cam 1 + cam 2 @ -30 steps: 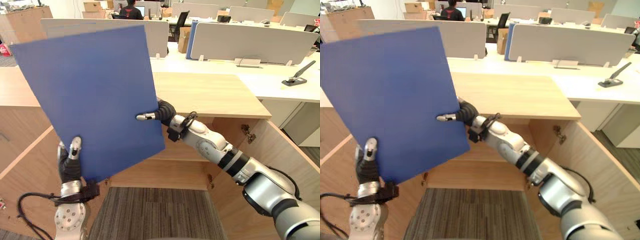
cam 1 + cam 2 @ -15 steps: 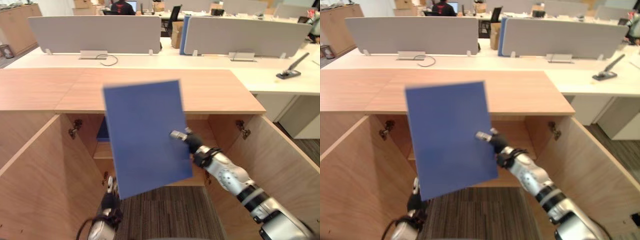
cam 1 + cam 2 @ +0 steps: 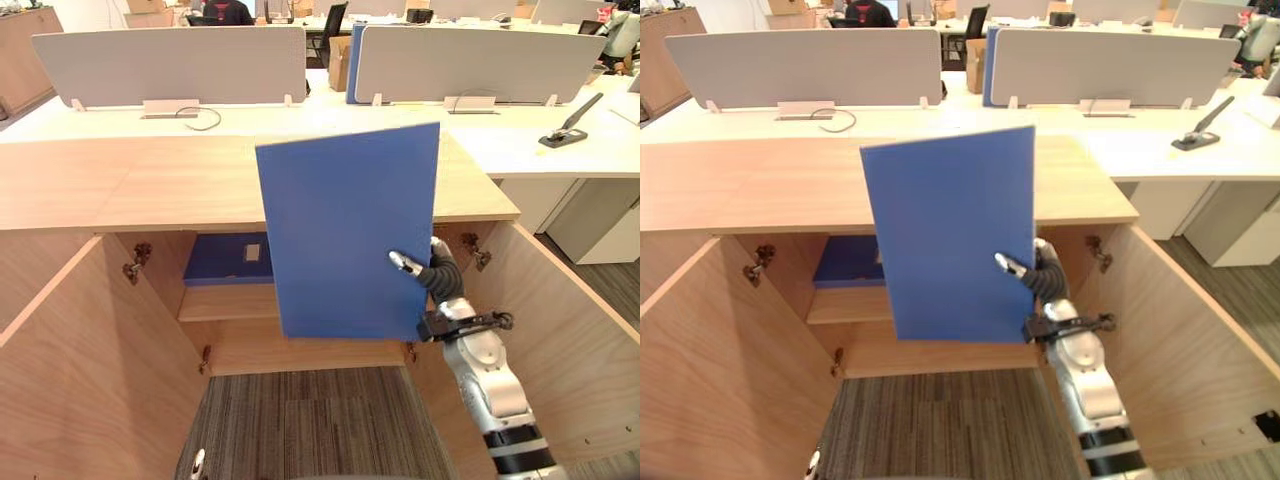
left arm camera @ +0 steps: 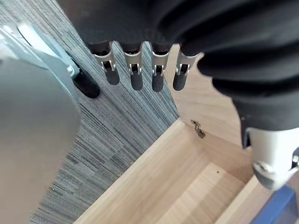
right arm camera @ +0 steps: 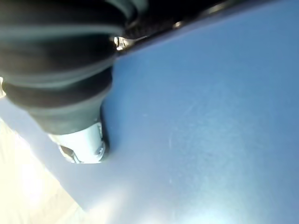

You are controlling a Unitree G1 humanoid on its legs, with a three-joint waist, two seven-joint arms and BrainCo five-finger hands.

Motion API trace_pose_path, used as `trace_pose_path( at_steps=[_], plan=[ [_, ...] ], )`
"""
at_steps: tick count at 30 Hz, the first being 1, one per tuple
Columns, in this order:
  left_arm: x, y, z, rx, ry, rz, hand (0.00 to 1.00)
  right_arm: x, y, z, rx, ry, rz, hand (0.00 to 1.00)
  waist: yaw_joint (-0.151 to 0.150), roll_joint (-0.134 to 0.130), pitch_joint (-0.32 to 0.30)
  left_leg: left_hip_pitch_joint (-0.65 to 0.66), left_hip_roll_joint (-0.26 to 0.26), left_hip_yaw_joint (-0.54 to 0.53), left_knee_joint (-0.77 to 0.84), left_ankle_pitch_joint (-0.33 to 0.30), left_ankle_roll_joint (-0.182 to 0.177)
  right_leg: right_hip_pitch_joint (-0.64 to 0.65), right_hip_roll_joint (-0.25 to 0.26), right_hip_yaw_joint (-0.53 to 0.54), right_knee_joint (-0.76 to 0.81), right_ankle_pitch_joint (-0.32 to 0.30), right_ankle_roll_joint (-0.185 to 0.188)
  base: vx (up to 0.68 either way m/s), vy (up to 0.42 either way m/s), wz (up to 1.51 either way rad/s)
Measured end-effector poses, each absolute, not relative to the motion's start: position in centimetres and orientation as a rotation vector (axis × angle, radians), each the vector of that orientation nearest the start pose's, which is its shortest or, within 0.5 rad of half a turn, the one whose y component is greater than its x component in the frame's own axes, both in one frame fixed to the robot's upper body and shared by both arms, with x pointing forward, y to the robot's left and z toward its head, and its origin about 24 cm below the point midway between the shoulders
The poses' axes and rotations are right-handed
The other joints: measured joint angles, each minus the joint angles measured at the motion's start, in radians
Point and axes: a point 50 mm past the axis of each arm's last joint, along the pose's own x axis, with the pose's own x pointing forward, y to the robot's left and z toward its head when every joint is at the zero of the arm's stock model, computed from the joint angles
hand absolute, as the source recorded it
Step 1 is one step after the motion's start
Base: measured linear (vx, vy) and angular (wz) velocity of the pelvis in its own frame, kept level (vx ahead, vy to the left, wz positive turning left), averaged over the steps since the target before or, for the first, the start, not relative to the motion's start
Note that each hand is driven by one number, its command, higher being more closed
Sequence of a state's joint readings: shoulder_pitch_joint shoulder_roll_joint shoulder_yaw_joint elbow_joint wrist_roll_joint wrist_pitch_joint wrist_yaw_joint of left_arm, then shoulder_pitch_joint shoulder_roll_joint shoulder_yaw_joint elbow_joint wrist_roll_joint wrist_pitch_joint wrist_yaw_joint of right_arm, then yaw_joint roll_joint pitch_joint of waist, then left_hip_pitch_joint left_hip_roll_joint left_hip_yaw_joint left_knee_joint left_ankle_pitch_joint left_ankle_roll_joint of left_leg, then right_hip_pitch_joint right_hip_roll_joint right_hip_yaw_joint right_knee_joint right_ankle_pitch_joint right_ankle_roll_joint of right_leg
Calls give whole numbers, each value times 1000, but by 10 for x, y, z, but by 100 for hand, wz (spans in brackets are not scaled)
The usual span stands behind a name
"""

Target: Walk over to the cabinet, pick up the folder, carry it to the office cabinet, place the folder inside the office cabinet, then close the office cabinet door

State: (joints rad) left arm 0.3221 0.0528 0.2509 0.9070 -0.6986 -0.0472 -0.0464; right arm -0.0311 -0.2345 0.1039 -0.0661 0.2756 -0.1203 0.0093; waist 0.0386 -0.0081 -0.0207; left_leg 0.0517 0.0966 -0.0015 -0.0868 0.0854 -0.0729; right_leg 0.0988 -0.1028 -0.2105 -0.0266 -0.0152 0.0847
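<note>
A large blue folder [image 3: 350, 230] stands upright in front of the open wooden office cabinet [image 3: 130, 185]. My right hand [image 3: 432, 272] is shut on its right edge, thumb on the front face and fingers hidden behind it. In the right wrist view the folder [image 5: 210, 126] lies right against the thumb. My left hand [image 4: 135, 74] hangs low over the carpet beside the cabinet's left door, fingers straight and holding nothing. A second blue folder [image 3: 225, 260] lies flat on the cabinet's shelf, behind the held one.
Both cabinet doors stand wide open, the left door [image 3: 90, 370] and the right door [image 3: 565, 340] flanking the grey carpet [image 3: 300, 430]. Behind the cabinet is a white desk with grey partitions [image 3: 170, 65] and a black stapler [image 3: 565, 128]. A person [image 3: 222, 10] sits far back.
My left hand has let go of the folder and dropped out of the way. The folder has swung upright and moved right, towards the cabinet opening, held by the right hand alone. The camera shifted.
</note>
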Motion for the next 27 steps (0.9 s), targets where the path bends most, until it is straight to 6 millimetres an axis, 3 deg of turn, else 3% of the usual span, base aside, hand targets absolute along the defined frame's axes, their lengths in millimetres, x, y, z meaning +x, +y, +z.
trace_pose_path(
  at_steps=[3, 5, 7, 8, 10, 11, 13, 15, 17, 18, 19, 20, 21, 22, 25, 27],
  plan=[
    [23, 213, -161, -698, 968, 767, 0, 251, -151, 66, 134, -157, 82, 100, 2, -1, 29, -54, 1, -10, 122, -59, 0, 4, 0, -3, 9, -5, -4, 14, 3, 7],
    [25, 208, -163, -737, 965, 812, 0, 249, -142, 63, 235, -143, 52, 100, 5, 19, 99, -120, 25, -16, 350, -159, 12, 29, 19, -2, 46, -33, -19, -70, -10, -2],
    [21, 203, -165, -780, 964, 865, 0, 242, -139, 56, 302, -113, 20, 100, 11, 21, 122, -174, 32, -14, 502, -178, 22, 40, 16, -1, 73, -68, -24, -102, 4, 2],
    [19, 199, -165, -818, 951, 912, 0, 236, -136, 58, 330, -118, 20, 100, 16, 30, 137, -225, 39, -13, 627, -176, 20, 51, 19, 0, 80, -79, -28, -83, 16, -3],
    [15, 194, -166, -833, 961, 933, 0, 233, -132, 65, 351, -143, 41, 100, 18, 42, 146, -251, 46, -11, 704, -161, -2, 59, 21, 18, 80, -80, -29, -27, 21, -25],
    [13, 193, -166, -830, 967, 935, 0, 232, -127, 72, 361, -168, 64, 100, 24, 42, 149, -271, 46, -10, 747, -129, -44, 59, 14, 47, 69, -79, -32, -3, 40, -41],
    [13, 194, -166, -831, 961, 937, 0, 233, -123, 79, 373, -196, 89, 100, 35, 26, 160, -316, 28, -11, 804, -72, -63, 59, -5, 83, 49, -72, -43, 33, 65, -46],
    [14, 195, -166, -826, 961, 933, 0, 236, -122, 82, 395, -218, 94, 100, 37, 24, 163, -326, -24, -26, 712, -176, -52, 47, -42, 111, 56, -67, -49, 69, 98, -30],
    [14, 194, -166, -822, 964, 928, 0, 240, -121, 82, 413, -220, 94, 100, 39, 27, 162, -300, -30, -38, 526, -180, -63, 33, -46, 119, 60, -71, -41, 71, 125, -17],
    [11, 193, -166, -817, 976, 922, 0, 242, -121, 81, 408, -214, 96, 100, 42, 41, 155, -267, -14, -49, 404, -179, -61, 34, -32, 123, 60, -80, -28, 156, 256, -37],
    [8, 192, -167, -817, 987, 927, 0, 242, -119, 77, 411, -195, 95, 100, 47, 43, 149, -240, -15, -43, 369, -104, 12, 50, -32, 135, 56, -88, -14, 141, 231, -38],
    [6, 196, -166, -812, 978, 945, 0, 241, -116, 73, 417, -176, 98, 100, 51, 25, 143, -237, -30, -28, 368, -111, 35, 55, -48, 135, 46, -88, -11, 170, 194, -27],
    [7, 204, -165, -795, 964, 956, 0, 239, -109, 70, 424, -155, 119, 100, 51, -11, 121, -235, -62, -8, 357, -115, 40, 56, -83, 133, 40, -89, 8, 277, 183, -11],
    [14, 207, -164, -780, 949, 942, 0, 238, -102, 70, 421, -148, 153, 100, 52, -25, 112, -222, -92, 9, 351, -122, 57, 61, -116, 133, 41, -85, 17, 338, 222, -7],
    [26, 209, -161, -755, 927, 901, 0, 238, -84, 68, 412, -120, 258, 100, 60, -24, 94, -187, -143, 55, 355, -142, 92, 77, -180, 133, 33, -63, 53, 306, 192, -29],
    [32, 208, -160, -743, 916, 876, 0, 239, -80, 61, 393, -88, 285, 100, 62, -21, 71, -187, -158, 68, 352, -157, 104, 64, -199, 136, 37, -59, 58, 179, 119, -26]
  ],
)
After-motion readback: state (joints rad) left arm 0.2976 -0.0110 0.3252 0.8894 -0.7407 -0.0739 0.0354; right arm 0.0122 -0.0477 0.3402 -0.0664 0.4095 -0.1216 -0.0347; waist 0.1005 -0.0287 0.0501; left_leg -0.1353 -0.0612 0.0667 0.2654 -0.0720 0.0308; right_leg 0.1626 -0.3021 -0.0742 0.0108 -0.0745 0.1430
